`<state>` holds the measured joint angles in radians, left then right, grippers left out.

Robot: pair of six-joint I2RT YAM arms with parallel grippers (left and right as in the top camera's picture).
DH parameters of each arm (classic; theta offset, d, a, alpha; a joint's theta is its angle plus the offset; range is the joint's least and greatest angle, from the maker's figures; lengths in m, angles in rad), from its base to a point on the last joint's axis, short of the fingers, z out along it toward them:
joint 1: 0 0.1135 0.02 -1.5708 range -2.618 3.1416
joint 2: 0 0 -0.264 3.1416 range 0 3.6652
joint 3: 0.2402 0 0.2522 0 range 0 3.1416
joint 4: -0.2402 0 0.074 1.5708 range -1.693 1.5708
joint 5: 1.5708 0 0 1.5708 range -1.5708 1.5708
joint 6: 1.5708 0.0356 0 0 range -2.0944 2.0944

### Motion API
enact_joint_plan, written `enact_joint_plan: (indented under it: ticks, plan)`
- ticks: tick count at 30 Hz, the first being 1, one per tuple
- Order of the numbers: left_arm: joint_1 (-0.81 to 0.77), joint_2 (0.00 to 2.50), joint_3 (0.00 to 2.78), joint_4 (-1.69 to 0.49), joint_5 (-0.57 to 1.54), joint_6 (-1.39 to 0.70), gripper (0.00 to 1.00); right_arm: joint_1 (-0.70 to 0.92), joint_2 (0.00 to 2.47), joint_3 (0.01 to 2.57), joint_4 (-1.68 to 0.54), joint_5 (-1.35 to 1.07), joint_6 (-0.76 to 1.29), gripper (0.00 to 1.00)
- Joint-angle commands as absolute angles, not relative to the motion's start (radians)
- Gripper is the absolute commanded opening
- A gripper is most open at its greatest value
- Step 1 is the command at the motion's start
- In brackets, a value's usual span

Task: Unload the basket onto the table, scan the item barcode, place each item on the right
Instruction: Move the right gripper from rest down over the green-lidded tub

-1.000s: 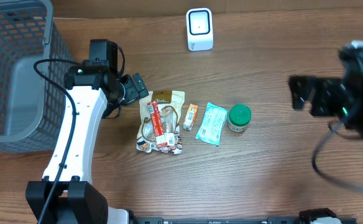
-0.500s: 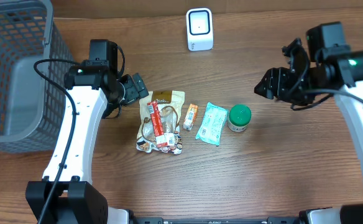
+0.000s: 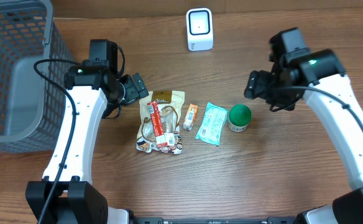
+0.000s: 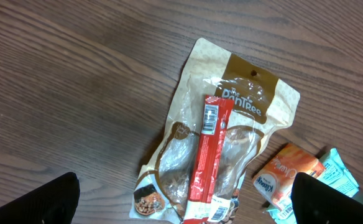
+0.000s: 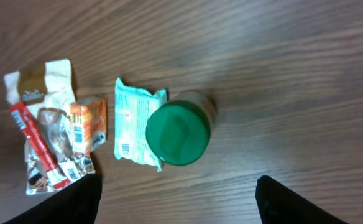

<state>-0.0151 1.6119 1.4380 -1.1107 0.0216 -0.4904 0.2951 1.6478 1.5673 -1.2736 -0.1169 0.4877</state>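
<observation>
Centrally on the wooden table (image 3: 281,180), a row of four items, left to right: a tan snack bag (image 3: 161,121) with a red stick pack (image 3: 157,119) lying lengthwise on top, a small orange packet (image 3: 191,116), a pale teal packet (image 3: 212,123), and an upright jar (image 3: 238,117) with a green lid. Orange packet just beside the bag; teal packet between the orange packet and the jar, touching the jar or only very near it, cannot tell which. On the far end of the red stick pack, a barcode (image 4: 211,118), facing up.

At the far edge of the table, well apart from the row, a white scanner (image 3: 199,29). At the far left, a grey mesh basket (image 3: 54,56).

Just left of the bag's far end, the left gripper (image 3: 135,88), jaws spread wide, nothing between them. Above the table, to the right of the jar and a little farther back, the right gripper (image 3: 262,93), jaws likewise parted and empty, touching none of the items.
</observation>
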Motion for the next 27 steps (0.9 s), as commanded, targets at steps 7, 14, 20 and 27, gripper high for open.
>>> enact_joint_plan:
  ticks: [7, 14, 20, 27]
  plan:
    - [-0.013, 1.595, 1.444, -1.111, 0.019, -0.468, 1.0, 0.427, 1.646, 1.458, -1.136, 0.037, 0.629, 0.84]
    - [-0.014, 1.595, 1.444, -1.111, 0.019, -0.468, 1.0, 0.442, 1.646, 1.356, -1.058, 0.099, 0.686, 0.86]
    - [-0.014, 1.595, 1.444, -1.111, 0.019, -0.468, 1.0, 0.443, 1.646, 1.27, -0.971, 0.104, 0.689, 0.87]
    - [-0.014, 1.595, 1.444, -1.111, 0.019, -0.468, 1.0, 0.445, 1.646, 1.199, -0.883, 0.104, 0.688, 0.87]
